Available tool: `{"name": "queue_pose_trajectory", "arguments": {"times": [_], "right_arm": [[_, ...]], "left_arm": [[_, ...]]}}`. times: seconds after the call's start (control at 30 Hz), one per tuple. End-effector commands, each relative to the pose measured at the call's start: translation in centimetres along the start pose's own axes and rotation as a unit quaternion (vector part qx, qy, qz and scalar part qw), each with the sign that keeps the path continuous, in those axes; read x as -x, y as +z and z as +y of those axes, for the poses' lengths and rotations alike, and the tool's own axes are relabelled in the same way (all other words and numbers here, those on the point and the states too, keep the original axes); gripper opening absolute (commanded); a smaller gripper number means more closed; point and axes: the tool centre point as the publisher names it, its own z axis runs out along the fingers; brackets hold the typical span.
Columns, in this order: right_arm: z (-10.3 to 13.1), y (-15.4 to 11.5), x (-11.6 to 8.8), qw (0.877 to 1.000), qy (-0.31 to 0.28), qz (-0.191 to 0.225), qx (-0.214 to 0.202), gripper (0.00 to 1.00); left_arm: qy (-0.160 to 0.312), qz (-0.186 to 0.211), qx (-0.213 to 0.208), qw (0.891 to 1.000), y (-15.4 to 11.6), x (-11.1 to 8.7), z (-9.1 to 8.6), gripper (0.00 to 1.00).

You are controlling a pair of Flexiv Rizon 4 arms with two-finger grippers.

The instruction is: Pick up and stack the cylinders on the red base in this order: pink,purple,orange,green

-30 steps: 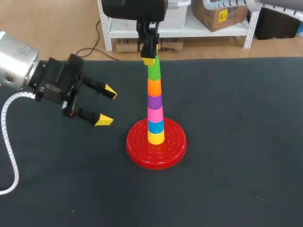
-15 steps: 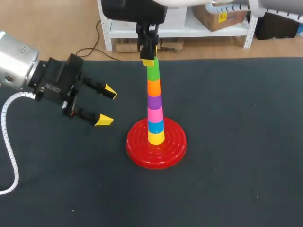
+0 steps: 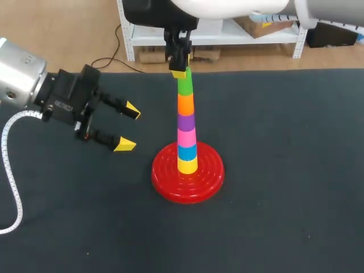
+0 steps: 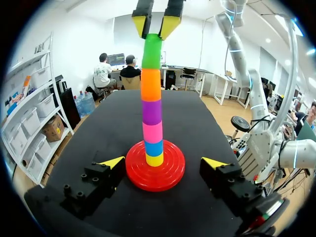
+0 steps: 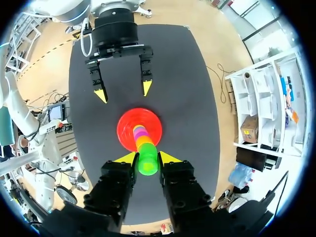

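Red base (image 3: 164,177) sits on the dark table (image 3: 284,170), near its middle, and carries one upright column of six cylinders. Order from the bottom up: yellow cylinder (image 3: 187,165), blue cylinder (image 3: 186,152), pink cylinder (image 3: 186,137), purple cylinder (image 3: 185,121), orange cylinder (image 3: 185,104), green cylinder (image 3: 185,85). Each piece sits on the one below, and the column reads as straight in the left wrist view.

Right gripper (image 5: 147,158) comes in from above onto the top of the column. Its two yellow-tipped fingers stand on opposite sides of the green cylinder's upper end and both bear against it, so it is clamped on that piece (the right wrist view shows a tip tight against each flank). The green cylinder is seated on the orange cylinder while gripped.

Left gripper (image 3: 128,127) is held over the table beside the red base, pointing toward the column and well apart from it. Its fingers are spread wide with nothing between them. In the left wrist view the base and column stand ahead of it, framed by the two tips.

Markings: the red base shows moulded concentric rings. A small white mark on the left gripper's black housing (image 3: 63,96) is too small to read. A white cable (image 3: 8,170) loops from the left arm over the table's near corner.
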Motion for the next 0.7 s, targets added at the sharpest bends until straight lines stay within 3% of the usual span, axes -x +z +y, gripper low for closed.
{"name": "queue_pose_trajectory", "arguments": {"times": [0.03,0.7], "right_arm": [[-0.1,0.3,-0.1,1.0,-0.001,-0.002,0.001,0.0],[-1.0,3.7,-0.1,0.998,0.014,-0.018,0.055,0.0]], "left_arm": [[0.001,-0.002,0.001,1.0,0.0,-0.1,0.0,1.0],[0.001,-0.002,0.001,1.0,0.0,-0.1,0.0,1.0]]}}
